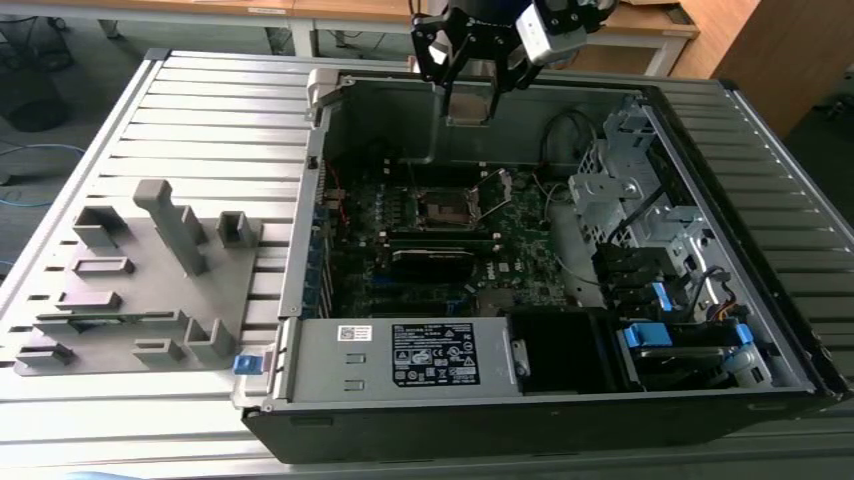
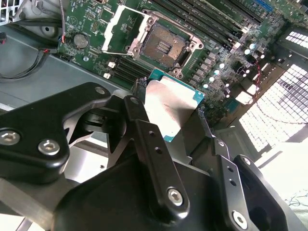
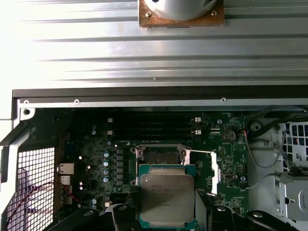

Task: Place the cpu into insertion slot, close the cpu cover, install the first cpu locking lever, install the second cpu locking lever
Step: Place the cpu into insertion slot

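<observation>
The end effector (image 2: 171, 118) gripped the cpu (image 2: 168, 103) by two opposite edges, its black fingers (image 2: 144, 134) pressed against the chip's sides. The cpu was a small flat square with a dull silver-grey metal lid on a teal-green base whose rim showed around the lid. In the first wrist view the cpu (image 3: 166, 199) carried faint print across its lid. It hung in the air above the green motherboard (image 2: 86, 14), apart from the insertion slot (image 2: 163, 46) and not yet seated. The insertion slot lay bare: a square socket with a dark field, a lighter patch at its centre and a metal rim. The cpu cover (image 2: 109, 30), a thin silver frame with a square window, stood open just beside the slot, with green board visible through its window. Long black memory slots (image 2: 207, 14) ran near the socket. In the exterior view the end effector (image 1: 470, 100) hovered at the twelve o'clock edge of the open computer case (image 1: 534, 430), and the insertion slot (image 1: 445, 207) lay toward six o'clock from it, near the case's middle. A labelled grey power-supply box (image 1: 387, 355) sat at the case's six o'clock edge. A grey fixture (image 1: 147, 290) rested on the slatted bench (image 1: 200, 120) at nine o'clock of the case.
</observation>
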Controlling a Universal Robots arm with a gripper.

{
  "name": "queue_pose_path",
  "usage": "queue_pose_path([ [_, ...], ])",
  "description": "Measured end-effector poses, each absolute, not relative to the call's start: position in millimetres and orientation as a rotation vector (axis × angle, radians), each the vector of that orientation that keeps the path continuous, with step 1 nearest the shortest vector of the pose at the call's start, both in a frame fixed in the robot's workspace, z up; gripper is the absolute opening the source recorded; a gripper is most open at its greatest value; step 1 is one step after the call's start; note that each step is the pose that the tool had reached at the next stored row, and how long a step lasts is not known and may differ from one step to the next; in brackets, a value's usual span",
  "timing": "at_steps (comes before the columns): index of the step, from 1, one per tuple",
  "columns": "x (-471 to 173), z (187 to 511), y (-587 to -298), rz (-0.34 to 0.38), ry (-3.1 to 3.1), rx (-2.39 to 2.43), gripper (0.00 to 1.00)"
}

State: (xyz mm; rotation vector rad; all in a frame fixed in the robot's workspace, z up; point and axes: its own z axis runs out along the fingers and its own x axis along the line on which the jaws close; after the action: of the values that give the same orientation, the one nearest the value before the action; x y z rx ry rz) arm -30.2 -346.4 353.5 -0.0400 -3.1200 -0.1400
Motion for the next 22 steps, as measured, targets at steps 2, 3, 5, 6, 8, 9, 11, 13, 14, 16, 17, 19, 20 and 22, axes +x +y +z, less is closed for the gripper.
queue_pose_path([
  [2,-30.2,353.4,-346.4,-0.140,-3.120,-0.040,0.54],
  [3,-30.2,353.2,-346.4,-0.140,-3.120,-0.040,0.54],
  [5,-30.2,352.6,-346.4,-0.140,-3.120,-0.040,0.54],
  [6,-30.2,352.3,-346.4,-0.140,-3.120,-0.040,0.54],
  [8,-30.2,351.6,-346.4,-0.140,-3.120,-0.040,0.54],
  [9,-30.2,351.3,-346.4,-0.140,-3.120,-0.040,0.54],
  [11,-30.2,351.0,-346.4,-0.140,-3.120,-0.040,0.54],
  [13,-30.2,350.0,-346.4,-0.140,-3.120,-0.040,0.54],
  [14,-30.2,350.0,-346.4,-0.140,-3.120,-0.040,0.54],
  [16,-30.2,349.7,-346.4,-0.140,-3.120,-0.040,0.54],
  [17,-30.2,349.4,-346.4,-0.140,-3.120,-0.040,0.54],
  [19,-30.2,349.0,-346.4,-0.140,-3.120,-0.040,0.54],
  [20,-30.2,348.9,-346.4,-0.140,-3.120,-0.040,0.54],
  [22,-30.2,348.7,-346.4,-0.140,-3.120,-0.040,0.54],
])
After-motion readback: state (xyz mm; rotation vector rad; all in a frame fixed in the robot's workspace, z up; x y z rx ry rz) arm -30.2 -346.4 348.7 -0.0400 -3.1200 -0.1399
